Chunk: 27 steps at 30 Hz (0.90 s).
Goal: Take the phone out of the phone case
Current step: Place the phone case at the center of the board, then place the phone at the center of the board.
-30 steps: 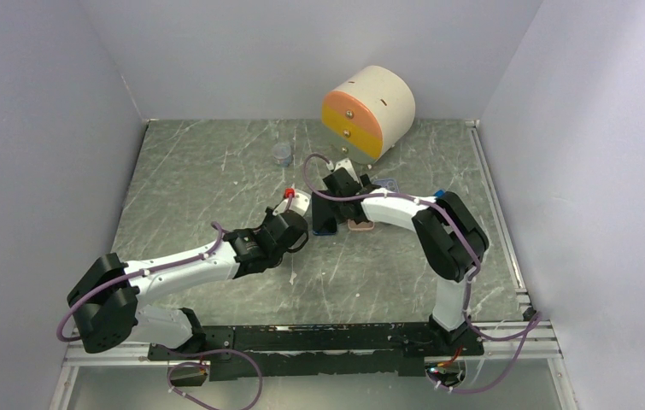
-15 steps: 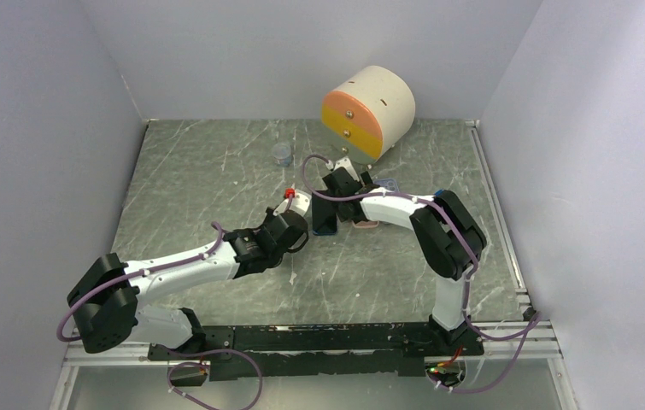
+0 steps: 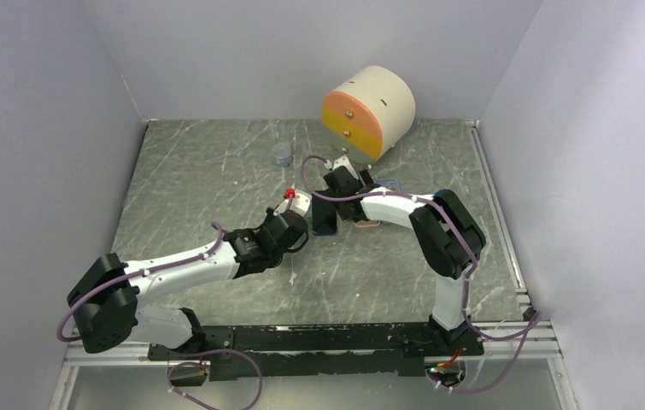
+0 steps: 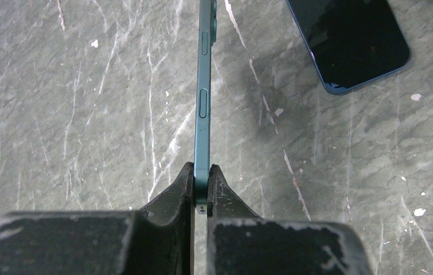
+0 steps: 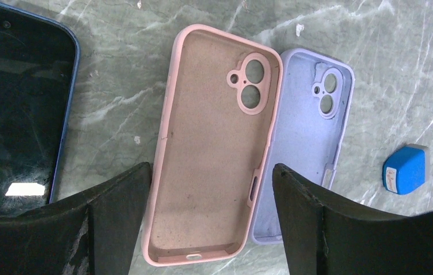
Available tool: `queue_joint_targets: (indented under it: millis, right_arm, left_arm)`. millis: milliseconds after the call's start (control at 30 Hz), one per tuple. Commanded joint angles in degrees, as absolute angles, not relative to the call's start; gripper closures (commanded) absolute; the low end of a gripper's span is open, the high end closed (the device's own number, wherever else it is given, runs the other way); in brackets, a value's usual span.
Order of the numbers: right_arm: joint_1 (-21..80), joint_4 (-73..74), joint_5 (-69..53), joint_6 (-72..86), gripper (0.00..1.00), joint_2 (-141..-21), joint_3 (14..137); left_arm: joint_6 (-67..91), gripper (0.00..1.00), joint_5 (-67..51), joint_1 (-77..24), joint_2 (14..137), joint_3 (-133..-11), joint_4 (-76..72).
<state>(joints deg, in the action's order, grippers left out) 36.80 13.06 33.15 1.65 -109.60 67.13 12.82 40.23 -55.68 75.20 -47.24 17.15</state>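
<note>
My left gripper (image 4: 202,172) is shut on the bottom end of a teal phone (image 4: 203,86), held edge-on above the table, out of any case. My right gripper (image 5: 211,167) is open, its fingers (image 5: 116,200) either side of an empty pink case (image 5: 214,143) lying face up on the table. An empty lilac case (image 5: 311,137) lies against the pink one on its right. A dark-blue phone (image 5: 13,109) lies screen up left of the pink case; it also shows in the left wrist view (image 4: 348,43). In the top view both grippers (image 3: 291,229) (image 3: 344,184) meet mid-table.
A round cream, orange and yellow drawer unit (image 3: 368,111) stands at the back. A small clear cup (image 3: 282,154) sits left of it. A small blue block (image 5: 404,169) lies right of the lilac case. Grey walls close in the marbled table (image 3: 199,179).
The right arm has shifted slightly, so it covers more of the pink case in the top view. The left arm holds still with the teal phone.
</note>
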Motion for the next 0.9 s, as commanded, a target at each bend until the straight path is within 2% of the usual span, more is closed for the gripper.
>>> queue_joint_targets:
  millis: [0, 367, 567, 700, 867]
  right_arm:
    - [36.5, 10.9, 32.5, 0.4, 0.19, -109.0, 67.9]
    - [34.6, 3.5, 21.1, 7.2, 0.15, -93.2, 59.5]
    - [29.1, -8.4, 14.5, 13.1, 0.11, -77.5, 47.0]
    - [22.1, -19.2, 5.9, 19.6, 0.02, -65.8, 35.8]
    - [18.4, -22.8, 3.6, 21.7, 0.01, -55.6, 29.2]
  left_arm:
    - [12.2, 0.97, 40.7, -55.5, 74.5, -48.2, 13.7]
    - [11.7, 0.97, 39.6, -55.5, 76.0, -50.1, 15.8]
    - [12.3, 0.98, 40.6, -55.9, 79.4, -52.8, 18.0]
    - [11.1, 0.97, 41.5, -56.7, 82.1, -54.3, 17.8]
    - [9.7, 0.97, 43.4, -57.5, 86.6, -57.5, 18.8]
